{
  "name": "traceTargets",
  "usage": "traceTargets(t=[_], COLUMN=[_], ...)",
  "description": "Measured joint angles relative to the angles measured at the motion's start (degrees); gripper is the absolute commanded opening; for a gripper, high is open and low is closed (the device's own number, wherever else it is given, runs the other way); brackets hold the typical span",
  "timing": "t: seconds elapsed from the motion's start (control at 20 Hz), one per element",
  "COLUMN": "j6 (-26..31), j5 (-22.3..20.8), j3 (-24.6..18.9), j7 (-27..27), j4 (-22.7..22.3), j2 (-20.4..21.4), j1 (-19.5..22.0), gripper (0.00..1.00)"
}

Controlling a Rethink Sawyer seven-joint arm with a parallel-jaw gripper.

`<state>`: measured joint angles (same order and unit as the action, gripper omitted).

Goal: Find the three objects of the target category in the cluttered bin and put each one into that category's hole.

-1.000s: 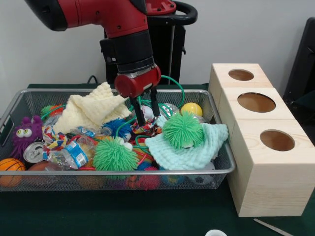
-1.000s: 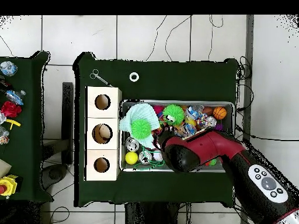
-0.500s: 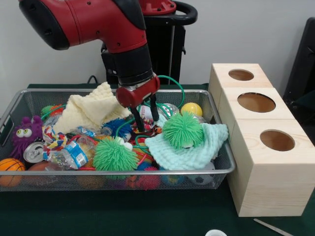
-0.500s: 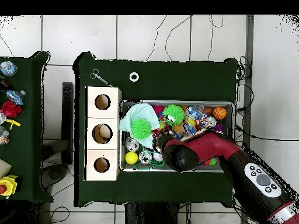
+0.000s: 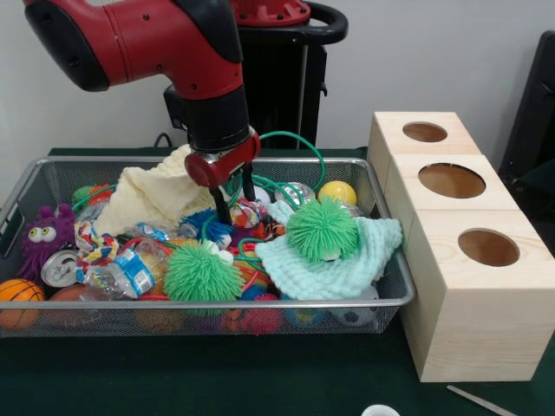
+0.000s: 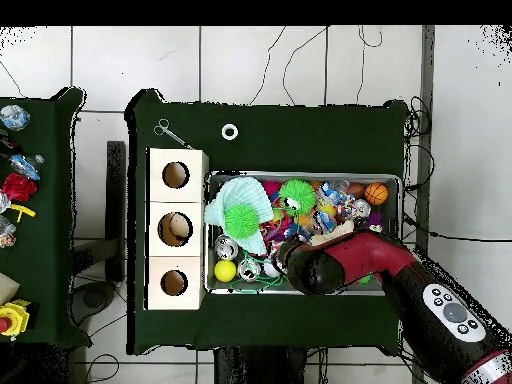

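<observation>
The gripper (image 5: 232, 201) hangs low in the middle of the cluttered bin (image 5: 388, 299), its two dark fingers (image 5: 222, 206) spread apart with their tips down among the toys, just in front of the cream knitted cloth (image 5: 156, 192) and above a blue spiky ball (image 5: 201, 224); nothing appears to be pinched between them. A green cord (image 5: 299, 143) loops up behind the wrist. From above, the red arm (image 6: 365, 265) covers much of the bin's robot-side half, so the fingers themselves are hidden there. The bin sits on the green table (image 5: 217, 373), touching or very nearly touching the row of three pale wooden boxes (image 5: 473, 295) on its short side. The hole (image 5: 488, 246) in the box nearest the front camera looks like the mid-sized round one, and it is empty as far as can be seen. Two green spiky balls (image 5: 201, 270) lie in the bin, one of them resting on a mint knitted cloth (image 5: 334, 264), with a yellow ball (image 5: 336, 191), a purple monster toy (image 5: 45, 234) and a small basketball (image 5: 17, 295) elsewhere. This looks like the searching and reaching step, with no item yet secured. The next move calls for settling on one clear target, closing on it without snagging cord or cloth, then lifting well clear of the rim.
</observation>
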<state>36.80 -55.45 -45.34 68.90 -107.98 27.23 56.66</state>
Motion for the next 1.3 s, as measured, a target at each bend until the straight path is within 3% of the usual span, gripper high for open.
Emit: traceTargets(t=[0.05, 0.1, 0.5, 0.85, 1.3], j6=[0.62, 0.75, 0.75, 0.77, 0.77], j5=[-0.01, 0.0, 0.0, 0.29, 3.96], j3=[0.53, 1.06, 0.97, -1.16, -4.82], j7=[0.0, 0.0, 0.0, -0.01, -0.01], j4=[0.09, 0.24, 0.39, 0.37, -1.75], j2=[0.01, -0.01, -1.25, -3.53, -0.6], j1=[0.0, 0.01, 1.13, 4.45, 5.04], gripper=[1.0, 0.0, 0.0, 0.0, 0.0])
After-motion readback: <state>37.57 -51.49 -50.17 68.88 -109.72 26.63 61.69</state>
